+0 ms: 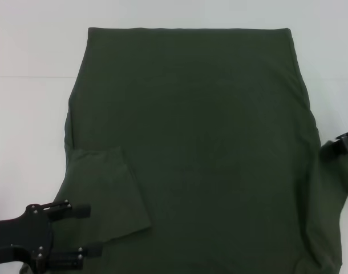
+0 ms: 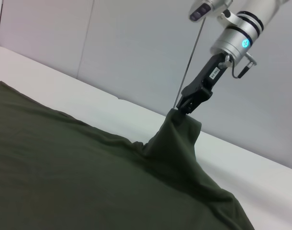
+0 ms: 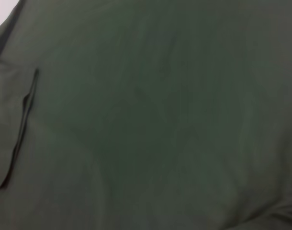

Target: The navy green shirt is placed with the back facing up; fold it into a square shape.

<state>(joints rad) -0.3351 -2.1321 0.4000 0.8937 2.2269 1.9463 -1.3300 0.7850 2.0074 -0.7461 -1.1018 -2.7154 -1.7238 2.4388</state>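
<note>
The navy green shirt (image 1: 197,148) lies spread on the white table (image 1: 25,103), plain side up. Its left sleeve (image 1: 105,191) is folded in onto the body. My left gripper (image 1: 85,230) is open and empty, low over the shirt's near left edge. My right gripper (image 1: 335,146) is at the shirt's right side. In the left wrist view it (image 2: 184,109) is shut on a pinch of the shirt (image 2: 88,172) and holds the cloth up in a peak above the table. The right wrist view is filled by the shirt's fabric (image 3: 160,120), with the folded sleeve's edge (image 3: 21,124).
The white table (image 2: 112,115) shows bare at the left and far side of the shirt. A grey wall (image 2: 136,43) stands behind the table. The shirt's near edge runs out of the head view.
</note>
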